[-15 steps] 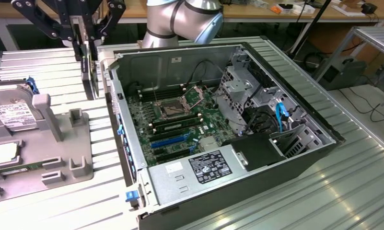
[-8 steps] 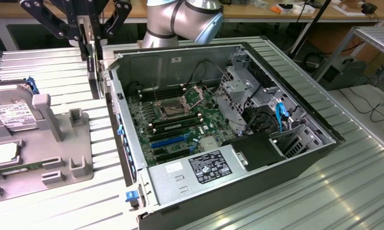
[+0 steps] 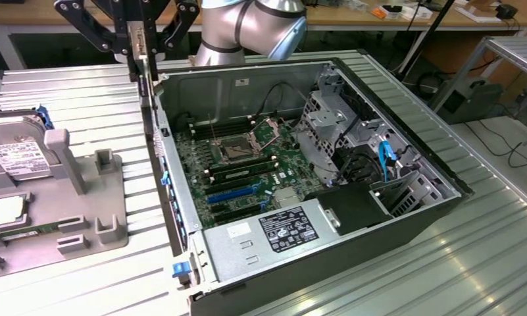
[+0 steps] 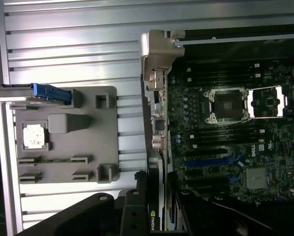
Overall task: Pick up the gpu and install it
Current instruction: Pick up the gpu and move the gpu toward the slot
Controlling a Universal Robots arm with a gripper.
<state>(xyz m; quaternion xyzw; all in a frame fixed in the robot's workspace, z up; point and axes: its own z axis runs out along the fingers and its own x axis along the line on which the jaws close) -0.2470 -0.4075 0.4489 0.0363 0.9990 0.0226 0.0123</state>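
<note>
So the gpu (image 3: 141,49) is off the worktop and up in the air, held on edge with its silver bracket end facing away from the exterior camera. In the wrist view you can read the little green logo on the card (image 4: 153,218) right between the fingers. The gripper (image 3: 140,33) has its jaws pinching the card from both flat sides, so the pick-up part looks done to me and this is the carry-over bit of the install. It hangs above the rear wall of the open pc case (image 3: 404,217), at the exterior view's left, well clear of the motherboard (image 3: 237,164) and not in any slot yet. The blue expansion slots (image 3: 232,195) sit lower on the board, between the cpu socket (image 3: 237,150) and the power supply (image 3: 276,230), and they look free. My guess is seating it calls for getting the card's bottom edge dead parallel over one of those slots, with the bracket tucked against the rear wall, then a straight, even push. Off to the side, the grey parts tray (image 3: 87,210) on the ribbed worktop (image 3: 474,263) holds a hard drive (image 3: 13,161), apart from all this.
</note>
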